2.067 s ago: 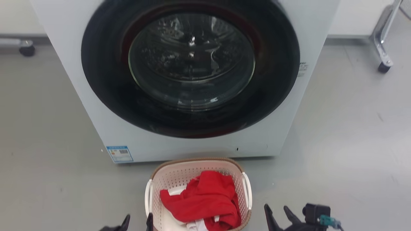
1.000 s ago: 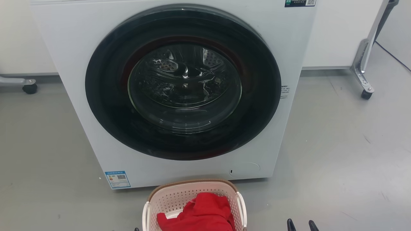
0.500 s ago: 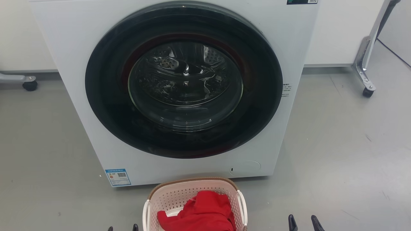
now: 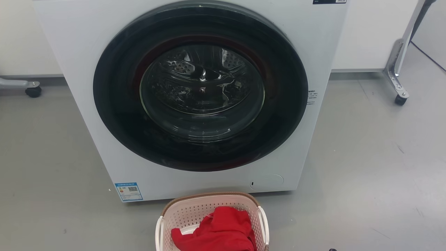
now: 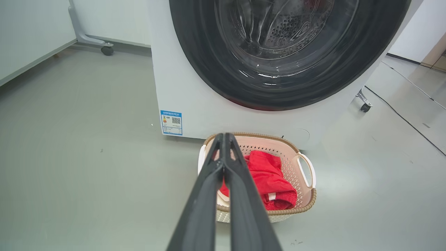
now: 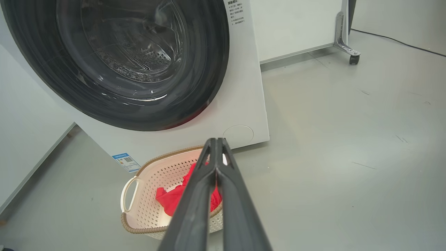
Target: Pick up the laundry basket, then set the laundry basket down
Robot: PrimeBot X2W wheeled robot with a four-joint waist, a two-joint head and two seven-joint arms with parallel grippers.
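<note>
The head view's bottom edge cuts off the near end of the laundry basket (image 4: 209, 196), so only its far rim, its perforated wall and the tops of its two white handles show there. In the left wrist view the left gripper (image 5: 223, 139) crosses the basket's near-left corner and hides part of the rim; in the right wrist view the right gripper (image 6: 216, 141) covers the basket's right side. How high either one hangs above the basket cannot be told. Both pairs of long dark fingers are pressed together at their tips, and nothing is pinched between them. The basket stands on the grey floor (image 4: 366, 157) just in front of the washing machine (image 4: 69, 52), below its closed round door (image 4: 200, 87). Inside the basket lies a crumpled red garment (image 4: 223, 230), with a bit of white cloth (image 4: 190, 230) beneath it
</note>
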